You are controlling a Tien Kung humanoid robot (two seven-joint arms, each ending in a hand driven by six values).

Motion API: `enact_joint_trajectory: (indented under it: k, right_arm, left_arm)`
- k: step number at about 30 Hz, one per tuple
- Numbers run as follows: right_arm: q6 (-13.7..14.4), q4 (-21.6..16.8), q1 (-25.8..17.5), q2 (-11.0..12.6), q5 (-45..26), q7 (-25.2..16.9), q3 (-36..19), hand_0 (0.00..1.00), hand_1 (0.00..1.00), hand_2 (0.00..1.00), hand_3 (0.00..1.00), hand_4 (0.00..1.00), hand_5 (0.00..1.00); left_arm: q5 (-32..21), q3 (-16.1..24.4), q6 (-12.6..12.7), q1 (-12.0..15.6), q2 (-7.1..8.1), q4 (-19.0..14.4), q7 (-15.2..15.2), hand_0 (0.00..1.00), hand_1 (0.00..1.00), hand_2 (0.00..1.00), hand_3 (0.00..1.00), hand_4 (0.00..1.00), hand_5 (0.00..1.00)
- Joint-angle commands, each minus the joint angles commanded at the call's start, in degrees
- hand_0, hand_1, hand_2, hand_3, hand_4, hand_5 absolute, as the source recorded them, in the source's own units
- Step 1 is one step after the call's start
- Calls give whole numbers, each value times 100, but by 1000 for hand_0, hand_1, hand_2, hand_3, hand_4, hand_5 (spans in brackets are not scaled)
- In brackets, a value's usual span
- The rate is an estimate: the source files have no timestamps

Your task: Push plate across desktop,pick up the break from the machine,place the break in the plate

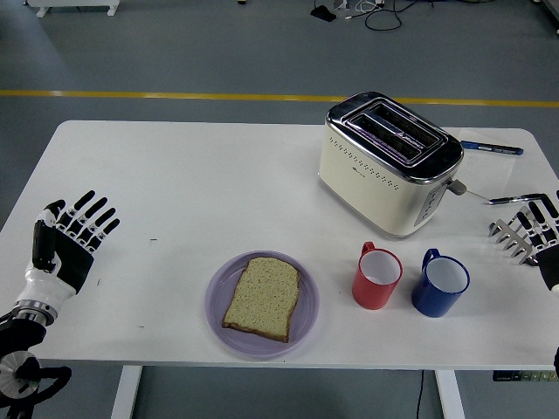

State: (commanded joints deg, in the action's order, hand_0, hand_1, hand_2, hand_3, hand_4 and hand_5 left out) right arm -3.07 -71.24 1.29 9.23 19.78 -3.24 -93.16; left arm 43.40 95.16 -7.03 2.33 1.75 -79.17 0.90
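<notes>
A purple plate [218,316] sits near the table's front edge, centre left. A slice of bread [263,298] lies flat on it. The cream and chrome toaster [389,163] stands at the back right; its slots look empty. My left hand [65,237] is at the left table edge, fingers spread, holding nothing. My right hand [542,229] shows at the right picture edge, fingers spread, empty, over a metal rack.
A red mug [376,276] and a blue mug [440,283] stand right of the plate, in front of the toaster. A metal toast rack [508,234] and two pens [492,147] lie at the far right.
</notes>
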Motion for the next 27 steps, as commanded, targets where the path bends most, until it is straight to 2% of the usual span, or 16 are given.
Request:
enact_joint_trajectory:
  k: [15,27]
  right_arm:
    - [15,45,29,-54,11,26,-77,715,672,684,654,481,493]
    - [19,47,71,-55,4,33,-106,714,670,681,650,477,486]
  left_arm:
    - [214,595,-8,34,-37,-215,122,796,780,796,777,508,998]
    - [177,749,7,71,-72,-254,20,796,780,794,776,508,998]
